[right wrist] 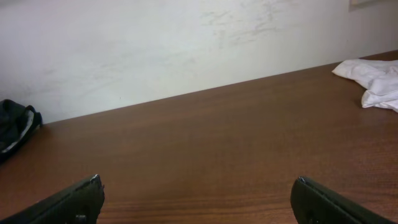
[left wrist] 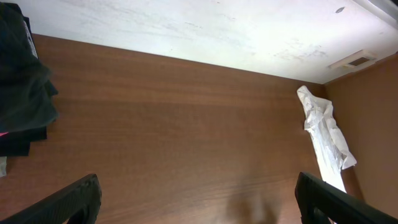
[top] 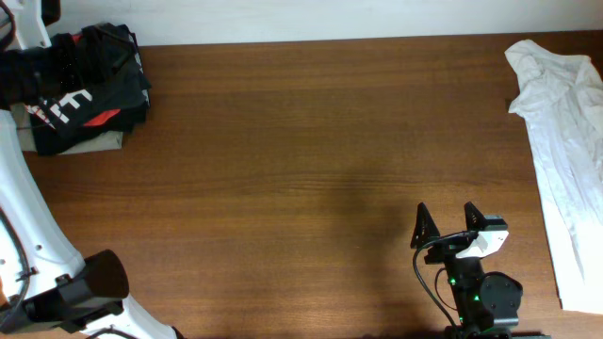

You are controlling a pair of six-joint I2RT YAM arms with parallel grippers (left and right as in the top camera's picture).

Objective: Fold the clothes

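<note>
One white garment [top: 565, 141] crumpled, dark clothes [top: 85, 89] stacked, right gripper [top: 446, 215] spread

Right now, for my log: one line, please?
left gripper: open | right gripper: open | white garment: crumpled, right side | dark clothes: piled, far left

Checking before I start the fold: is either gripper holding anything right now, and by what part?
Nothing is held. The left gripper and right gripper are both open over bare table.

A crumpled white garment [top: 568, 141] lies right; folded dark clothes [top: 102, 87] stacked far-left.
</note>
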